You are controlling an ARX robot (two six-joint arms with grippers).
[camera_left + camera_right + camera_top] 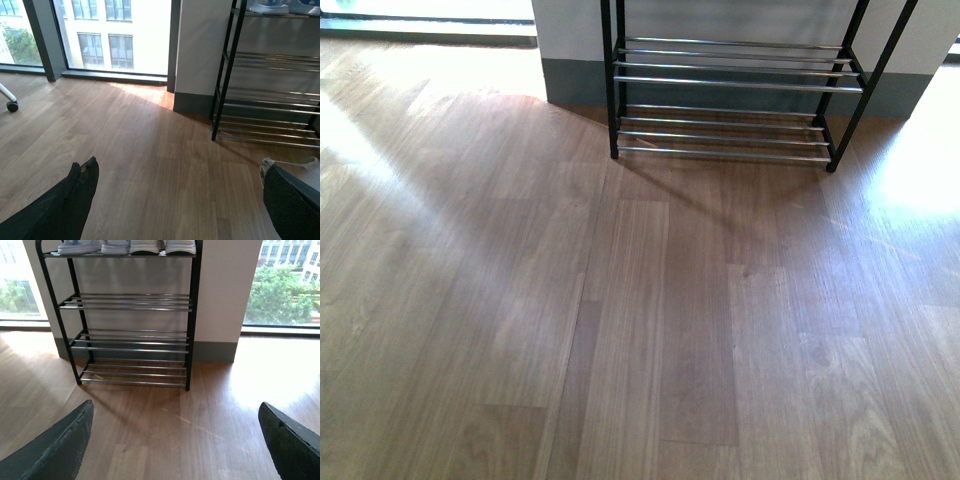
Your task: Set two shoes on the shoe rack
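Wooden floor (620, 330) (sunlit) by window (115, 35)

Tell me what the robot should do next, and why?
Probably just pull both arms back and stop. All four shoes already sit on the top shelf of the rack, the floor in front shows none left, and the left gripper and right gripper are both open and hold nothing. The job looks done.

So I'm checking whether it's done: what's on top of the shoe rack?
Four shoe soles line the shoe rack's top shelf: two pale blue slides, two white-soled sneakers. Their uppers are cut off from view.
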